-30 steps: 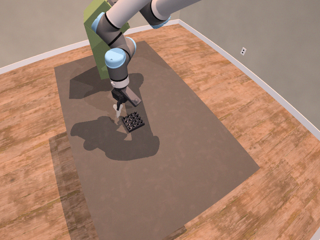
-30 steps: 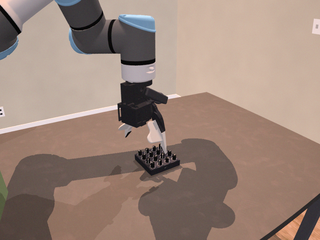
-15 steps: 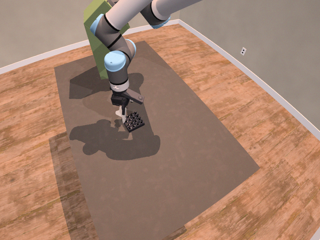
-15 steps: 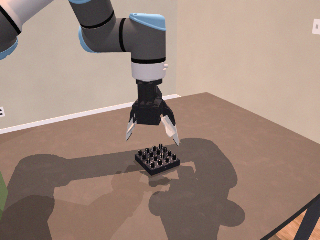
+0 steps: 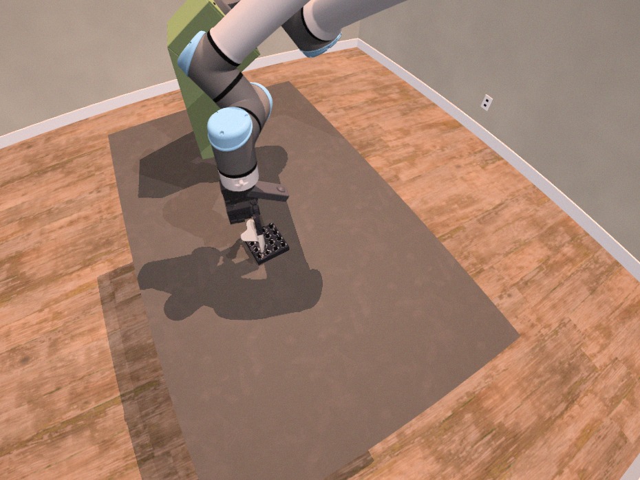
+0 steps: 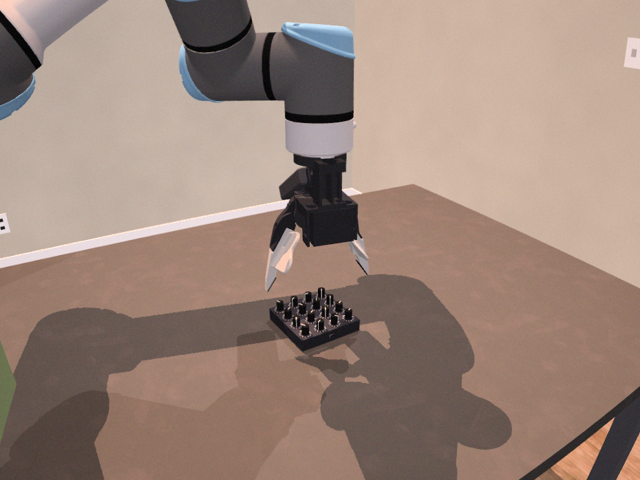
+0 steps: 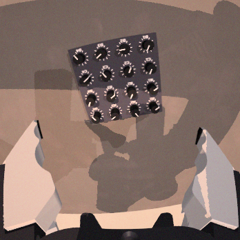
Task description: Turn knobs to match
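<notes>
- my two-jaw gripper (image 5: 257,243) (image 6: 317,281) (image 7: 121,125) is spread fully open, and i have hold of nothing; the pale fingers stand well apart on either side of a bare gap.
- it points down from my arm (image 5: 219,80) (image 6: 320,77), fingertips above the knob box and touching no knob in the exterior view.
- the knob box (image 5: 273,250) (image 6: 315,315) (image 7: 118,82) lies flat on the brown table (image 5: 361,309) (image 6: 517,258) (image 7: 21,41), under and just beside my fingers; in the wrist view it sits beyond the space between my fingertips.
- its socket (image 6: 332,335) is in the side facing the exterior view, so row a is the nearest row there and the lowest one in the wrist view.
- from the wrist, knob a1 (image 7: 154,107) points down and right, while knob d1 (image 7: 147,45) points mostly down: no match.
- knob a2 (image 7: 134,110) points down and right, but knob d2 (image 7: 124,49) points left: no match either.
- knob a3 (image 7: 114,113) and knob d3 (image 7: 101,53) both point down and left, roughly alike.
- i cannot tell whether knob a4 (image 7: 96,116) matches knob d4 (image 7: 79,58).

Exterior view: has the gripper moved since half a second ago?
Yes: the gripper shifted toward image right, judged against the knob box.
</notes>
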